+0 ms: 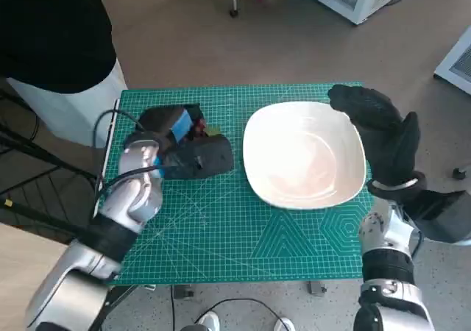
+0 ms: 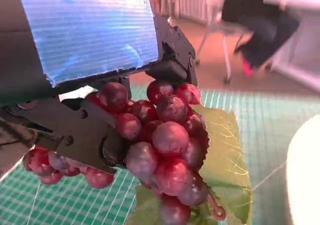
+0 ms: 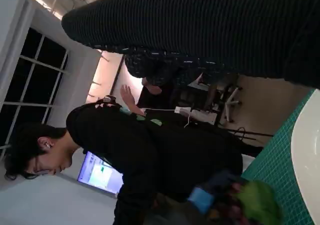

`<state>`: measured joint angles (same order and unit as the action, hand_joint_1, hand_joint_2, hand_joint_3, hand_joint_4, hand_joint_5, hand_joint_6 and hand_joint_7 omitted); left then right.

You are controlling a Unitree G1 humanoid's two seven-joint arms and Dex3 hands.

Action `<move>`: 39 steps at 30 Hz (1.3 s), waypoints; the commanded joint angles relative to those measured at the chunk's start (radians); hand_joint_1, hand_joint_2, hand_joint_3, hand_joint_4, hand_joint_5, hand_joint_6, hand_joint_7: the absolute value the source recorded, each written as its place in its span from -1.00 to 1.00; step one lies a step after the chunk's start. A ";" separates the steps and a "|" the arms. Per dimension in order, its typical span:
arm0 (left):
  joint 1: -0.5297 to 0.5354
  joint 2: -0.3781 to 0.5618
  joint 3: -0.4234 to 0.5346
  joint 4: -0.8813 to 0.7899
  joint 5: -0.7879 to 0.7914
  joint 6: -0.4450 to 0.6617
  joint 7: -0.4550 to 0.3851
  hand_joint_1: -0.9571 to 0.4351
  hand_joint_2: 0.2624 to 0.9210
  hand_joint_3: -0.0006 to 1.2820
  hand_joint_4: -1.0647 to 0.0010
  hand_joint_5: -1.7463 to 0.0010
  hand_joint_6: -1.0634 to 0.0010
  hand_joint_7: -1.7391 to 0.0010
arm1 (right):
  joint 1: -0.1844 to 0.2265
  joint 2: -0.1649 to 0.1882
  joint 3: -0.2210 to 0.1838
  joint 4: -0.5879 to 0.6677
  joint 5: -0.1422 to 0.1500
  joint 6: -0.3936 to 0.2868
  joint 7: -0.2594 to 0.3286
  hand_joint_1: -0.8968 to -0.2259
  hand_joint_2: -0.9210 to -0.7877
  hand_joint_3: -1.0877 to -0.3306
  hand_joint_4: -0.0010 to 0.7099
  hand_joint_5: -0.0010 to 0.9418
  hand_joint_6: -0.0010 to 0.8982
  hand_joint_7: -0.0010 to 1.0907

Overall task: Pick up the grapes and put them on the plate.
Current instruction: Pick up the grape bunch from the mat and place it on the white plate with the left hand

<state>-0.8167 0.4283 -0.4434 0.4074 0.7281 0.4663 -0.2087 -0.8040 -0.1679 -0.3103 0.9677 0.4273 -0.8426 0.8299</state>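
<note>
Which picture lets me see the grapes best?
The left wrist view: the grapes fill it, red and shiny, with a green leaf, in the left hand. In the head view the hand nearly hides them; in the right wrist view they are a blur.

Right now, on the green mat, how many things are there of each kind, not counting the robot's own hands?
Bunch of red grapes with a green leaf, held in the left hand above the mat: 0
White plate, nothing on it, right hand at its far edge: 1
Total: 1
</note>
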 commanded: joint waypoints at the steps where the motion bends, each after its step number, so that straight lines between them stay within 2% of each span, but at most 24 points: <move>1: 0.037 0.019 0.021 -0.087 0.017 0.023 -0.019 0.38 1.00 -0.91 -0.34 -0.41 -0.20 -0.22 | 0.004 0.008 -0.003 0.015 -0.002 0.006 -0.004 -0.16 -1.00 0.36 -0.10 -0.99 -0.06 -0.99; 8: 0.044 0.023 0.027 -0.129 0.036 0.033 -0.036 0.38 1.00 -0.80 -0.15 -0.60 -0.13 -0.20 | 0.001 0.007 -0.005 0.015 0.002 0.012 -0.002 -0.17 -1.00 0.37 -0.10 -0.99 -0.06 -0.99; 14: 0.041 0.018 0.021 -0.151 0.052 0.041 -0.048 0.37 1.00 -0.79 -0.06 -0.54 -0.13 -0.31 | 0.003 0.008 -0.008 0.015 0.004 0.016 0.000 -0.16 -1.00 0.36 -0.09 -0.99 -0.05 -0.99; 27: -0.027 -0.092 -0.029 -0.148 0.084 0.043 -0.059 0.38 1.00 -0.85 -0.22 -0.56 -0.19 -0.15 | 0.018 0.012 -0.006 -0.004 -0.002 0.009 -0.009 -0.15 -1.00 0.37 -0.08 -0.99 -0.03 -0.98; 33: -0.077 -0.140 -0.065 -0.072 0.090 -0.027 -0.035 0.38 0.99 -0.88 -0.27 -0.50 -0.20 -0.17 | 0.034 0.019 -0.001 -0.022 -0.009 0.002 -0.020 -0.14 -1.00 0.38 -0.09 -1.00 -0.03 -0.98; 39: -0.137 -0.186 -0.095 0.034 0.094 -0.131 0.008 0.38 1.00 -0.86 -0.23 -0.49 -0.19 -0.22 | 0.053 0.013 0.000 -0.048 -0.008 0.002 -0.027 -0.13 -1.00 0.39 -0.12 -1.00 -0.05 -0.99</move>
<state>-0.9084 0.2589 -0.5240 0.3987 0.8131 0.3808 -0.2296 -0.7886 -0.1527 -0.3104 0.9275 0.4261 -0.8438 0.8112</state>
